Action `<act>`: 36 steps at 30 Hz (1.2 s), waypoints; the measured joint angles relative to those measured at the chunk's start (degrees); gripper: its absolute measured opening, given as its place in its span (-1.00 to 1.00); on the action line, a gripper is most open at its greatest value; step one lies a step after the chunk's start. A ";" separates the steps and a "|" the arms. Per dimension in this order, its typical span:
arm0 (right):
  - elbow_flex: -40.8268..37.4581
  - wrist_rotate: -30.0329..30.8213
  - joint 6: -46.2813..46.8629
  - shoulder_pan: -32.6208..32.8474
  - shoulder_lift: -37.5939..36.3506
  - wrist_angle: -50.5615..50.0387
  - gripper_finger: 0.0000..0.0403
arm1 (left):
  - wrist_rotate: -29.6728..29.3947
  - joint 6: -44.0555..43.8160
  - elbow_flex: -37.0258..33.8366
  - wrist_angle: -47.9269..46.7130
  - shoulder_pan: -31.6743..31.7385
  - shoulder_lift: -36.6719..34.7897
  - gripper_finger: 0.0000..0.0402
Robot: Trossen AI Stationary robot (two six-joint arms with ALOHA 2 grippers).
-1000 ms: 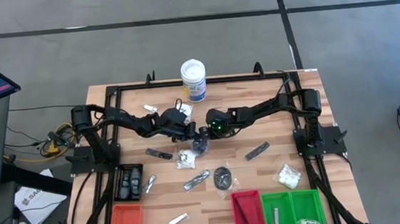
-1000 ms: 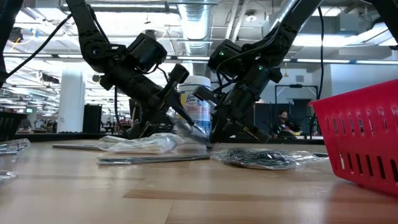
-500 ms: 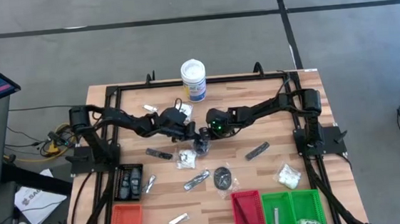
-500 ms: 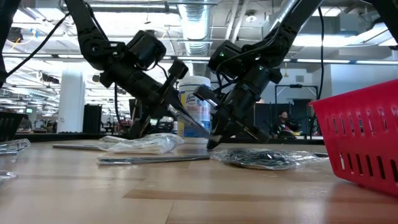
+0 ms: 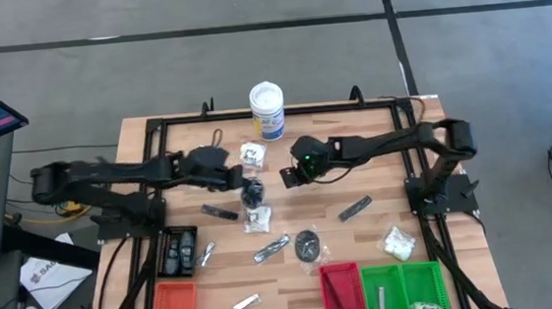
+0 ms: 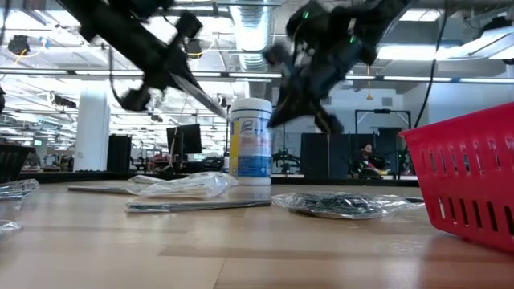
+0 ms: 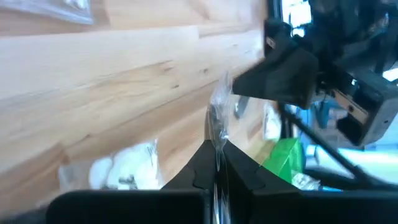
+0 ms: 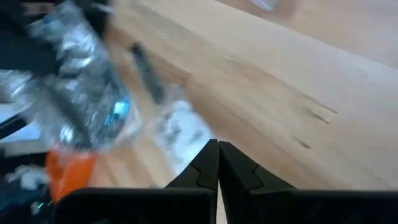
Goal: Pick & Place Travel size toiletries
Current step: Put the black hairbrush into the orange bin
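Now left fingers (image 7: 214, 163) pinch a clear packet (image 7: 219, 118) above the table (image 7: 112, 68).

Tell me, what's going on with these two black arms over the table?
The robot is sorting travel toiletries. Its left gripper is shut on a crinkly clear plastic packet with dark contents and holds it above the wooden table. The right gripper hangs close by, shut and empty. Other small packets and silvery sachets lie scattered on the table.
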 joint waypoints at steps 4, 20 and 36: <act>0.00 0.01 -3.30 1.21 -6.38 -1.85 -1.00 | -11.59 -6.68 0.00 -7.42 -7.69 -9.14 -0.99; 0.07 -0.78 -8.53 8.85 -23.01 -4.49 -1.00 | -26.79 -34.35 0.00 -12.49 -35.49 -10.99 -0.99; 0.07 -0.17 -10.46 12.54 -24.03 -4.32 -1.00 | -25.66 -55.84 8.37 -13.94 -60.09 -8.91 -0.99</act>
